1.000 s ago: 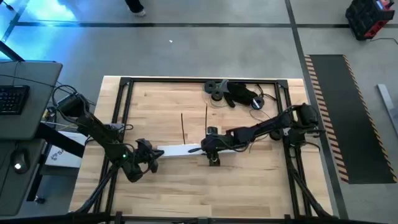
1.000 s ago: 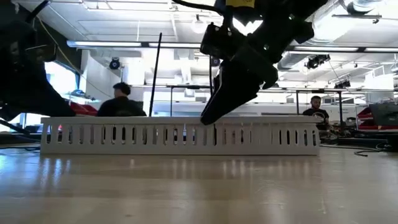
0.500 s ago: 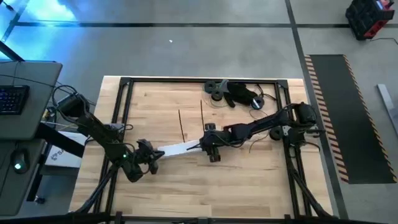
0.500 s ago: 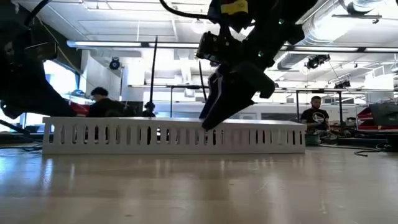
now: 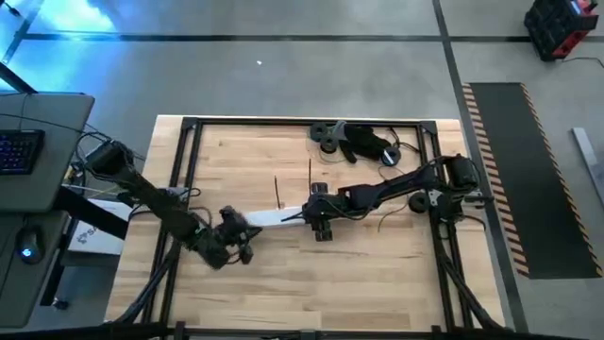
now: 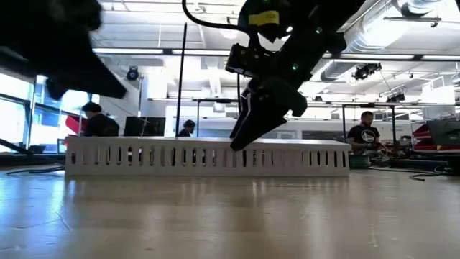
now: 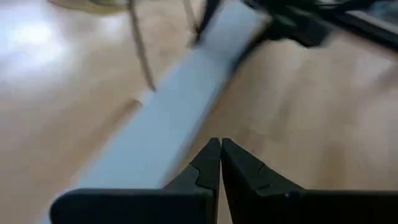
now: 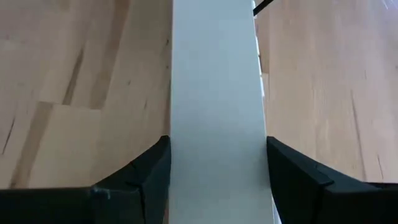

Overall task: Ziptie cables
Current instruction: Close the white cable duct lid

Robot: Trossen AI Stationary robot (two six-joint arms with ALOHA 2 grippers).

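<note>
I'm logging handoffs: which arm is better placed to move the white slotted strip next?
Right: the right gripper straddles the white slotted strip, fingers on both sides. The left gripper is shut, short of it.

A grey concrete floor (image 5: 311,76) surrounds the light wooden table (image 5: 377,255) — beyond it, white ceiling light strips (image 6: 165,52), bright windows (image 6: 14,115) and seated people (image 6: 363,137).

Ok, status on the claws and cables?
Right claw shut on white duct, mid-table. Left claw shut, empty, at duct's other end. Cables run along both arms. Black gadget at far edge, out of the way.
</note>
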